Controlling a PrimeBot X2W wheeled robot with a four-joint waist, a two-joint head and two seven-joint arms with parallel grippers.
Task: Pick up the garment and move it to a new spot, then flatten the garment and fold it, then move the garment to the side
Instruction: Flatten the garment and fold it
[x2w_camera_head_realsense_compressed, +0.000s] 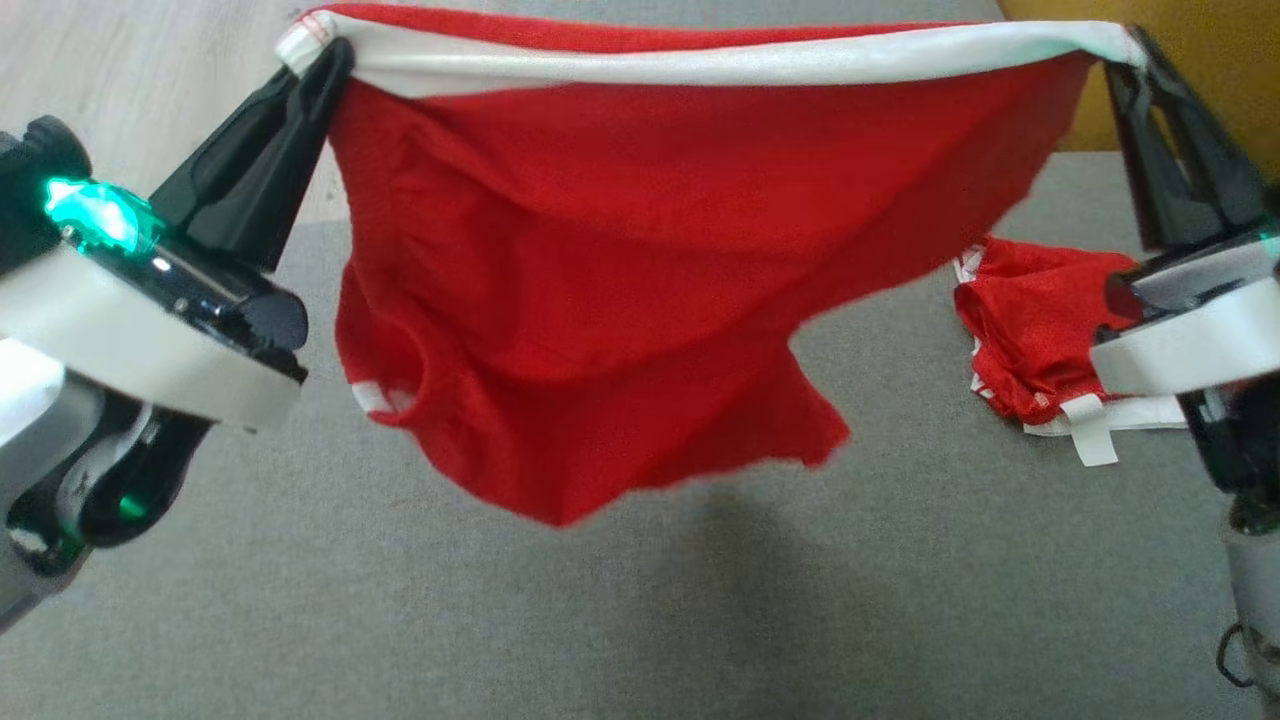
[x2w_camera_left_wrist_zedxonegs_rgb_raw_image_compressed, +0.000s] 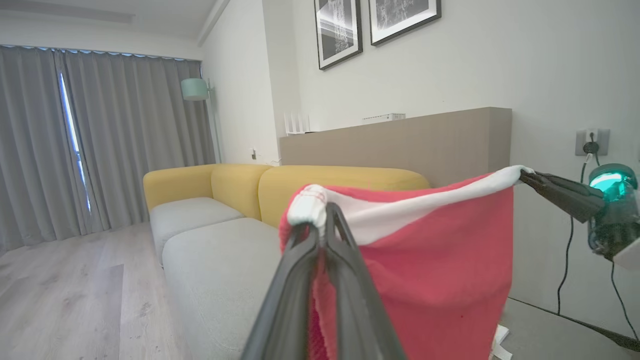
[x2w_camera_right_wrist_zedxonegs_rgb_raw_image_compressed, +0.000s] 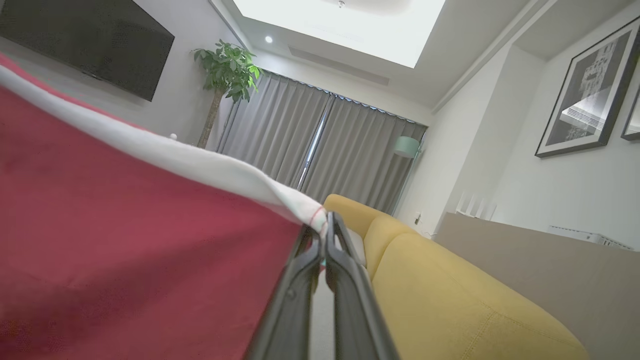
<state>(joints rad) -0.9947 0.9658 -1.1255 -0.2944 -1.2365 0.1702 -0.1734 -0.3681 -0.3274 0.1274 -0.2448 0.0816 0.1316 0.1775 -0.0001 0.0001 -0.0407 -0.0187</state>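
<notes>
The garment (x2w_camera_head_realsense_compressed: 640, 270) is a pair of red shorts with a white waistband, hanging in the air above the grey cushion. Its waistband is stretched taut between both grippers. My left gripper (x2w_camera_head_realsense_compressed: 335, 50) is shut on the waistband's left end, and the left wrist view shows the white band bunched at its tips (x2w_camera_left_wrist_zedxonegs_rgb_raw_image_compressed: 322, 212) with the red cloth (x2w_camera_left_wrist_zedxonegs_rgb_raw_image_compressed: 440, 280) hanging beside them. My right gripper (x2w_camera_head_realsense_compressed: 1125, 45) is shut on the right end, which the right wrist view shows pinched at its tips (x2w_camera_right_wrist_zedxonegs_rgb_raw_image_compressed: 324, 222) with the cloth (x2w_camera_right_wrist_zedxonegs_rgb_raw_image_compressed: 125, 235) spreading left.
A second red and white garment (x2w_camera_head_realsense_compressed: 1035, 340) lies crumpled on the grey cushion (x2w_camera_head_realsense_compressed: 600, 620) at the right, below my right arm. A yellow sofa back (x2w_camera_left_wrist_zedxonegs_rgb_raw_image_compressed: 345, 180) runs behind the cushion. Wooden floor (x2w_camera_head_realsense_compressed: 130, 70) lies beyond the far left.
</notes>
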